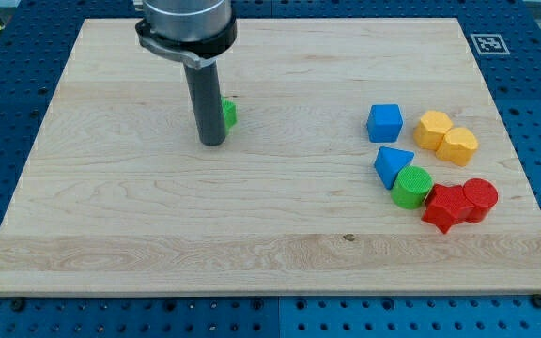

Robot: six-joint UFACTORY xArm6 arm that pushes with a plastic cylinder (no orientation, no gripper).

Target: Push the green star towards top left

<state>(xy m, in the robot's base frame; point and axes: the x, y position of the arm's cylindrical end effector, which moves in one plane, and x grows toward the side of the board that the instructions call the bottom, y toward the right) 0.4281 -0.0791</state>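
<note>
The green star (pixel 229 114) lies on the wooden board (pixel 158 225), upper left of the middle. Most of it is hidden behind my dark rod, only its right edge shows. My tip (pixel 212 142) rests on the board right at the star's lower left side, touching or nearly touching it. The rod rises from there to the arm's head at the view's top.
A group of blocks lies at the view's right: a blue cube (pixel 384 122), a blue triangle (pixel 392 164), a green cylinder (pixel 411 187), two yellow blocks (pixel 445 136), a red star (pixel 444 207) and a red cylinder (pixel 480 198). A marker tag (pixel 486 43) sits at the board's top right corner.
</note>
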